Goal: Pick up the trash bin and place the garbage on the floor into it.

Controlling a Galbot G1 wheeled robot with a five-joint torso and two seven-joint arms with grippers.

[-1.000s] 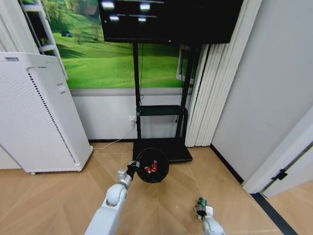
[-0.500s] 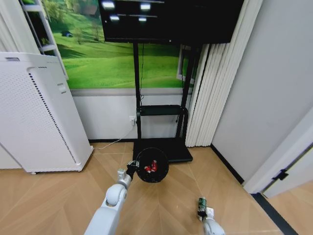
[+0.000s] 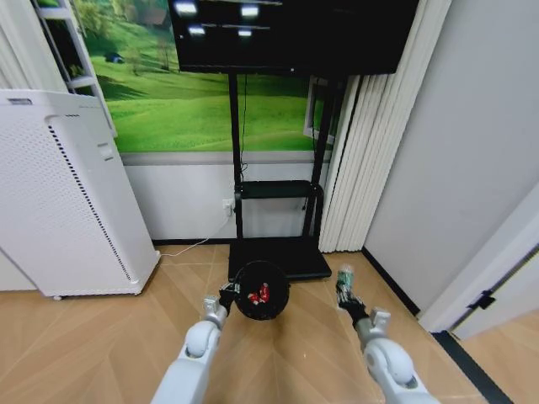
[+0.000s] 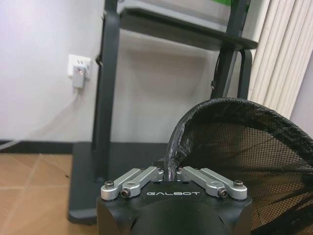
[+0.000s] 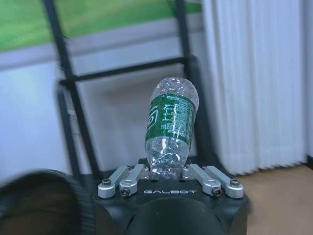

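Note:
The black mesh trash bin [image 3: 262,290] hangs above the floor [image 3: 101,345] in front of me, held by its rim in my left gripper [image 3: 227,295]. In the left wrist view the bin's rim [image 4: 205,105] is pinched between the shut jaws of that gripper [image 4: 172,169]. Red and white garbage [image 3: 257,294] lies inside the bin. My right gripper [image 3: 346,299] is raised to the bin's right, shut on a clear bottle with a green label [image 3: 344,280]. In the right wrist view the bottle [image 5: 168,125] stands up from the gripper [image 5: 166,174], with the bin's dark rim [image 5: 34,196] at the side.
A tall white perforated appliance [image 3: 59,202] stands at the left. A black TV stand [image 3: 274,202] with a flat base is straight ahead, a white curtain [image 3: 379,135] beside it. A dark door frame strip [image 3: 472,362] runs at the right.
My right arm has lifted the green-labelled bottle from low near the floor up to bin height and slightly left. The bin in my left gripper has dropped a little.

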